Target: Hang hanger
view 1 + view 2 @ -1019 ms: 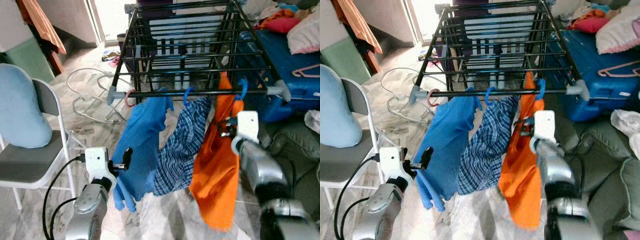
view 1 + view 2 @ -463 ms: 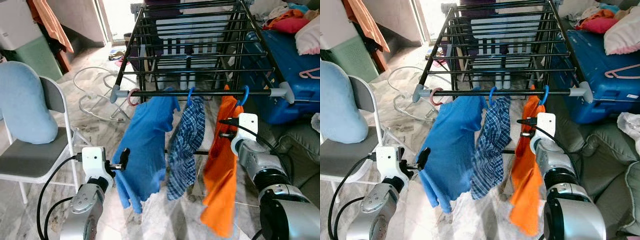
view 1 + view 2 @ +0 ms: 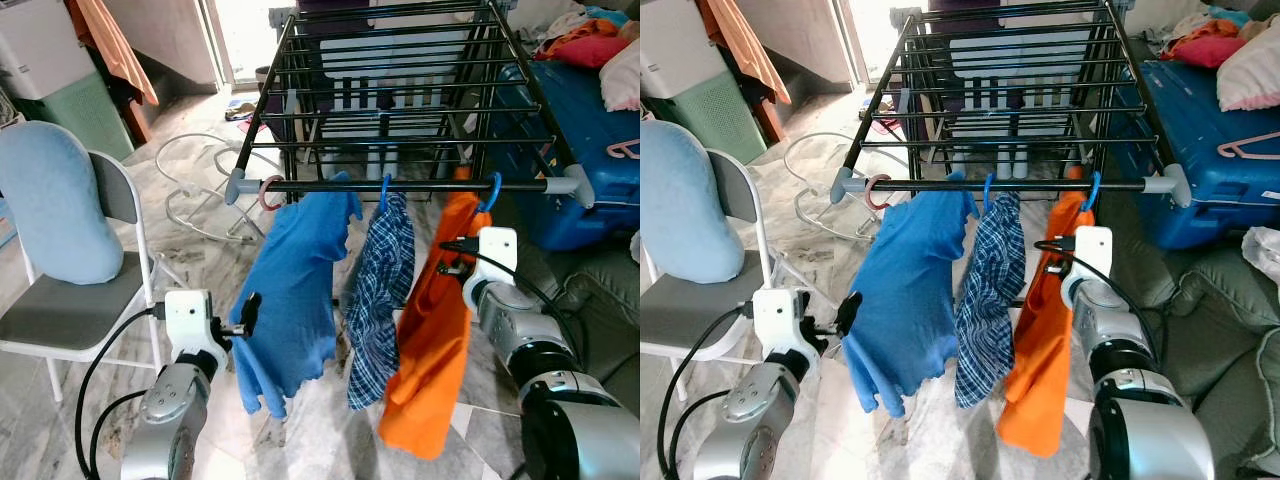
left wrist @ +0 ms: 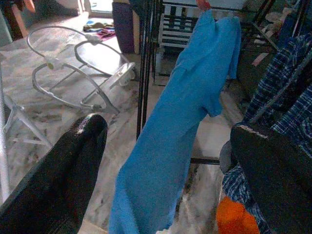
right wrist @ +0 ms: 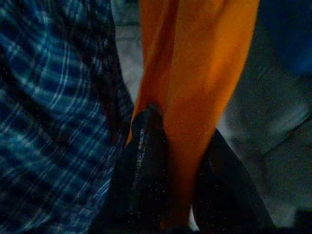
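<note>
Looking down through the left eye, we see a black drying rack (image 3: 400, 90) with three things hanging from its front bar. A blue hanger (image 3: 489, 190) hooks over that bar near the right end, and a long orange cloth (image 3: 432, 330) hangs down from it. Beside it hang a checked cloth (image 3: 383, 290) and a blue shirt (image 3: 295, 290). Our right gripper (image 3: 452, 257) pinches the orange cloth just under the hanger. Our left gripper (image 3: 248, 315) sits low beside the blue shirt.

In our left wrist view, the two black fingers (image 4: 73, 161) are spread wide apart.

In our right wrist view, the fingers (image 5: 146, 161) squeeze a fold of orange cloth.
</note>
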Robot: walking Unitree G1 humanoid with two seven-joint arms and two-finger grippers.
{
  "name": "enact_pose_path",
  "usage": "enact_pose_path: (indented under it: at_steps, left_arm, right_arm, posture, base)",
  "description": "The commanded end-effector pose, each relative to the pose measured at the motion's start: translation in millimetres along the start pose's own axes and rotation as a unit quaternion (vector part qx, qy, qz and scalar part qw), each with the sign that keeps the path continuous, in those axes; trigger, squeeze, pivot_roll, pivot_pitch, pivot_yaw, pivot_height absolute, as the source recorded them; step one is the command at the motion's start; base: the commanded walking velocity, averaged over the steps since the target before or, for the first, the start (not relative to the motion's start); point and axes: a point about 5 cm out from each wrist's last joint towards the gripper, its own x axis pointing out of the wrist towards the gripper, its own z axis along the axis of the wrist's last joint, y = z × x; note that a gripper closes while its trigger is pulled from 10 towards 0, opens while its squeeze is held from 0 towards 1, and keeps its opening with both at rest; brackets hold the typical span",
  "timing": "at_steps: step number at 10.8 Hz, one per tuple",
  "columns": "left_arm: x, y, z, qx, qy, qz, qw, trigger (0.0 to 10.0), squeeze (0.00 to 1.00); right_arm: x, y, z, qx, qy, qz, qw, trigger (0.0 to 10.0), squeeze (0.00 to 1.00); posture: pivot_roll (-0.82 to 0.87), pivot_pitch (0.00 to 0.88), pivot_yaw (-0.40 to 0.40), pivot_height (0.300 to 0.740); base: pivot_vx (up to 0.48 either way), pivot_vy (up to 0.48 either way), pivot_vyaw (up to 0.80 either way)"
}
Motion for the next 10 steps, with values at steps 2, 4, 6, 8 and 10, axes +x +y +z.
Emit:
enact_pose_path:
  at_steps: [2, 4, 6, 8, 10]
  left_arm:
    - [1.2, 2.3, -1.7, 0.0, 0.007, 0.012, 1.0, 10.0, 0.0]
    - [2.3, 2.0, -5.2, -0.003, 0.015, 0.022, 1.0, 10.0, 0.0]
    - [2.3, -0.7, -5.0, -0.002, 0.016, 0.019, 1.0, 10.0, 0.0]
    - [0.7, -5.7, 2.5, 0.007, 0.003, 0.007, 1.0, 10.0, 0.0]
    - [-3.5, -10.3, 9.4, 0.019, -0.007, 0.001, 1.0, 10.0, 0.0]
  right_arm:
    - [-3.1, -4.4, 9.3, -0.022, -0.039, -0.006, 0.999, 10.0, 1.0]
    - [-13.3, -12.2, -2.3, -0.026, -0.052, -0.022, 0.998, 10.0, 1.0]
    - [-23.7, -14.3, -6.3, -0.028, -0.078, -0.034, 0.996, 10.0, 1.0]
    - [-40.5, -17.5, -4.8, -0.034, -0.118, -0.05, 0.991, 10.0, 1.0]
    - [-70.1, -15.8, -13.3, -0.024, -0.136, -0.052, 0.989, 10.0, 1.0]
  posture:
    - [-0.16, 0.0, 0.112, 0.74]
    - [-0.18, 0.0, 0.116, 0.74]
    - [-0.2, 0.0, 0.121, 0.74]
    - [-0.21, 0.0, 0.129, 0.74]
    - [-0.22, 0.0, 0.132, 0.74]
  base:
    - [0.0, 0.0, 0.0]
    - [0.0, 0.0, 0.0]
    - [0.0, 0.0, 0.0]
    - [0.0, 0.0, 0.0]
    - [0.0, 0.0, 0.0]
